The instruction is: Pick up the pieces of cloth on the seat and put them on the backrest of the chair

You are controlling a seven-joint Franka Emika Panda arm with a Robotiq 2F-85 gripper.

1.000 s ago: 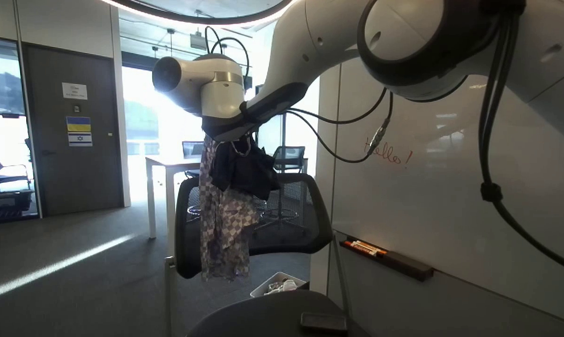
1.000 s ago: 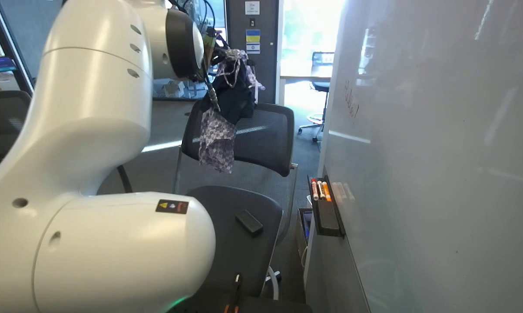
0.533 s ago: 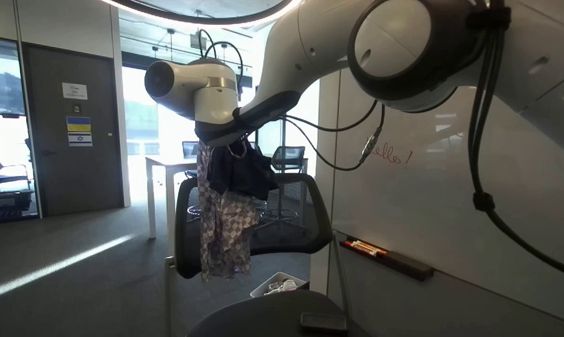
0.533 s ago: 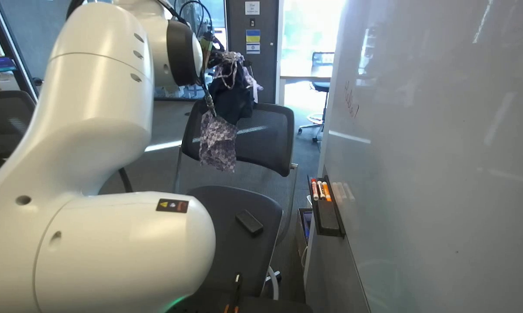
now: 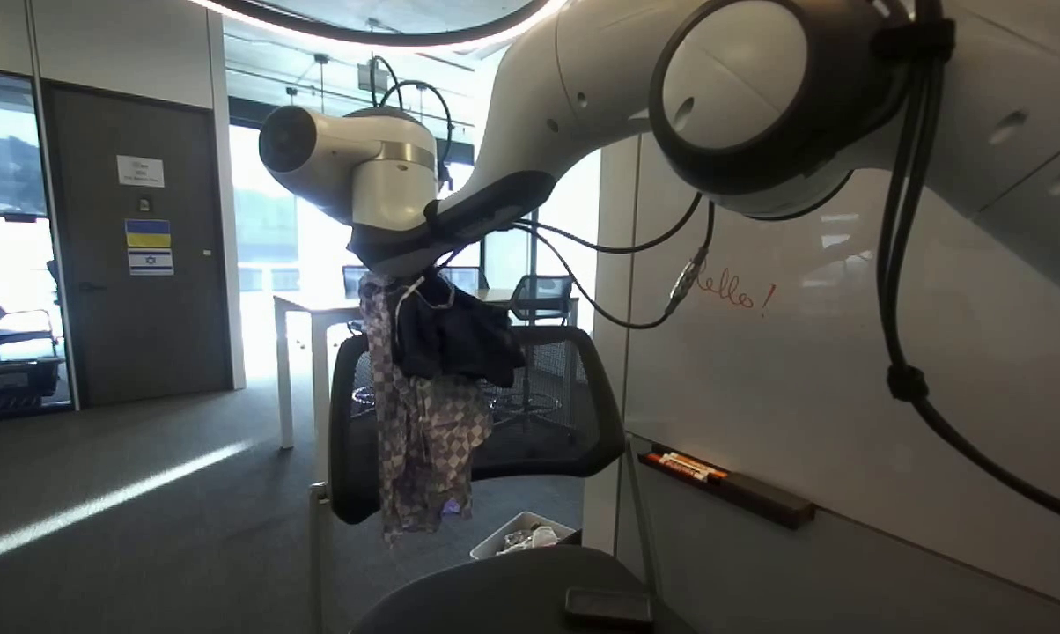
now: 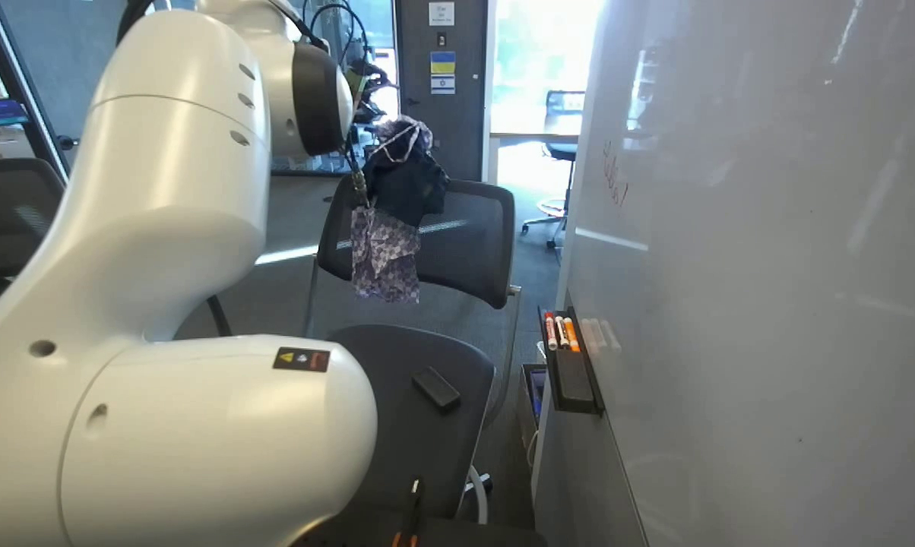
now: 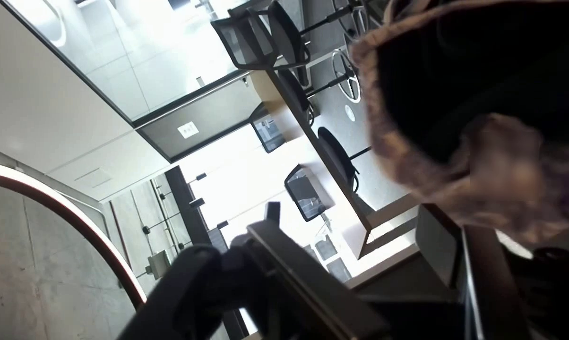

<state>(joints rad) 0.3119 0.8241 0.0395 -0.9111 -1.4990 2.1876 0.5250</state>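
wrist view: my gripper (image 7: 350, 231) gapes; in both exterior views, black cloth (image 6: 406, 188) and purplish checkered cloth (image 6: 387, 262) hang below.

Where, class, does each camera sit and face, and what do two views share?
In an exterior view: before the seat, facing the backrest and door; arm enters from upper right.
In an exterior view: before the seat too, angled downward, whiteboard at right; arm fills left.
Wrist view: on the arm, facing a table, picture tilted; the open gripper shows.
Both exterior views share the cloths.
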